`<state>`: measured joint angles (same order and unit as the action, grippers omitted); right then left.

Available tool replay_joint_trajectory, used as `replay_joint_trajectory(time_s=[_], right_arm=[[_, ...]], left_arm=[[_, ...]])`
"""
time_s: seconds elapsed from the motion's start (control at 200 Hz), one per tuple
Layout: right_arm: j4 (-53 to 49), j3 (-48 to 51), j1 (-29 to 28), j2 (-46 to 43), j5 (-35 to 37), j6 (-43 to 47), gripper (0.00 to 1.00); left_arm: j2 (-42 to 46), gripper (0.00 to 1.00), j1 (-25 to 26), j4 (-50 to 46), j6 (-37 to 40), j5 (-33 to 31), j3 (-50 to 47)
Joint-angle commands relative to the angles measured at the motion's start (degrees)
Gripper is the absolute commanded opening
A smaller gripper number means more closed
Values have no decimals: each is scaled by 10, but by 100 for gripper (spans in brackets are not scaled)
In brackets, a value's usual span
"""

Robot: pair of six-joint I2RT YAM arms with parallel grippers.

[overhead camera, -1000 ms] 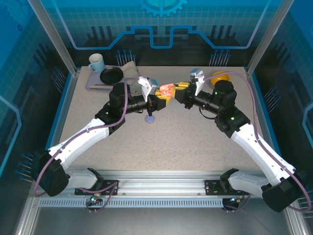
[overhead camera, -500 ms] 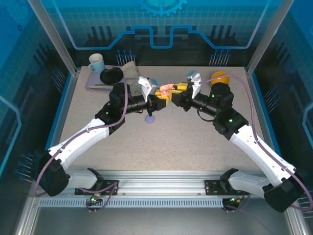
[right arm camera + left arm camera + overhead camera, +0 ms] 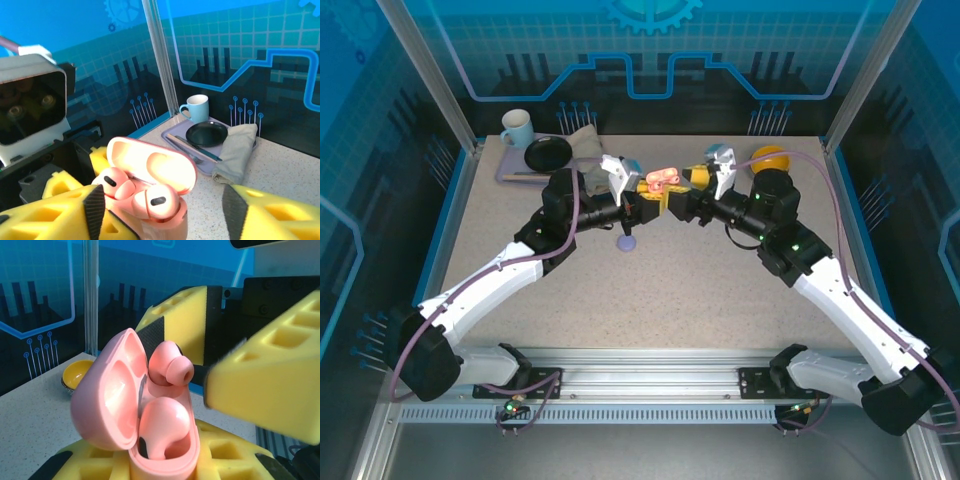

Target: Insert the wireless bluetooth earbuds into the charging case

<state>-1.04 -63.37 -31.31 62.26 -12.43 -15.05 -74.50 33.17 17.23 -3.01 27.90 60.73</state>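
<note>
The charging case (image 3: 663, 179), salmon-pink with its lid swung open, is held above the surface (image 3: 720, 290) toward 12 o'clock of its middle. It is pinched at its base by the left hand (image 3: 653, 202), whose yellow fingers (image 3: 90, 462) are pressed against it from both sides.

In the left wrist view, two pink wireless bluetooth earbuds are seen inside the case. The lower earbud (image 3: 162, 427) is sunk in its well. The upper earbud (image 3: 171, 367) lies at the mouth of the case with its tip turned toward 3 o'clock; whether it is fully seated cannot be told.

The right hand (image 3: 684, 193) is placed at 3 o'clock of the case, facing the left hand. Its fingers (image 3: 270, 212) are spread, with the case framed between them; the right-side finger is clearly apart from the case.

A small purple object (image 3: 627, 242) is seen on the surface at 7 o'clock of the case, too small to identify. At the 11 o'clock corner a tray (image 3: 512, 172) carries a mug (image 3: 516, 128), a black plate (image 3: 548, 153) and a folded cloth (image 3: 585, 145). A yellow bowl (image 3: 770, 157) rests at 1 o'clock, beyond the right arm.
</note>
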Motion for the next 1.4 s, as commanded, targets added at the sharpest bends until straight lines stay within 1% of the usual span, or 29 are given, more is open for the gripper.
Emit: replay_joint_trajectory(time_s=[0.0, 0.12, 0.245, 0.405, 0.49, 0.58, 0.675, 0.745, 0.915, 1.121, 1.396], right_arm=[[4, -26, 22, -21, 3, -38, 72], [4, -36, 45, -24, -12, -75, 75], [-13, -54, 66, -18, -19, -102, 76], [-68, -88, 82, 9, -15, -110, 75], [-105, -108, 85, 26, 0, -109, 75], [-132, -112, 85, 37, 11, -117, 73], [-157, -108, 85, 44, 17, -129, 66], [-162, -96, 84, 43, 16, -130, 61], [-164, -77, 83, 40, 7, -134, 53], [-166, -78, 72, 42, 3, -131, 50], [-180, -94, 31, 44, 22, -113, 49]], left_arm=[[-5, 0, 4, 32, -9, 4, 7], [-8, 0, 4, 36, -9, 6, 0], [-9, 0, 4, 39, -7, 3, -12], [-9, 0, 3, 46, -1, 4, -25], [-8, 0, 4, 49, 1, 3, -31], [-6, 0, 4, 56, 0, 1, -36], [-6, 0, 4, 57, 0, 0, -36], [-6, 0, 4, 55, 1, -1, -34], [-6, 0, 3, 54, 1, 0, -31], [-7, 0, 3, 55, 0, -1, -27], [-14, 0, 4, 56, -1, 0, -24]])
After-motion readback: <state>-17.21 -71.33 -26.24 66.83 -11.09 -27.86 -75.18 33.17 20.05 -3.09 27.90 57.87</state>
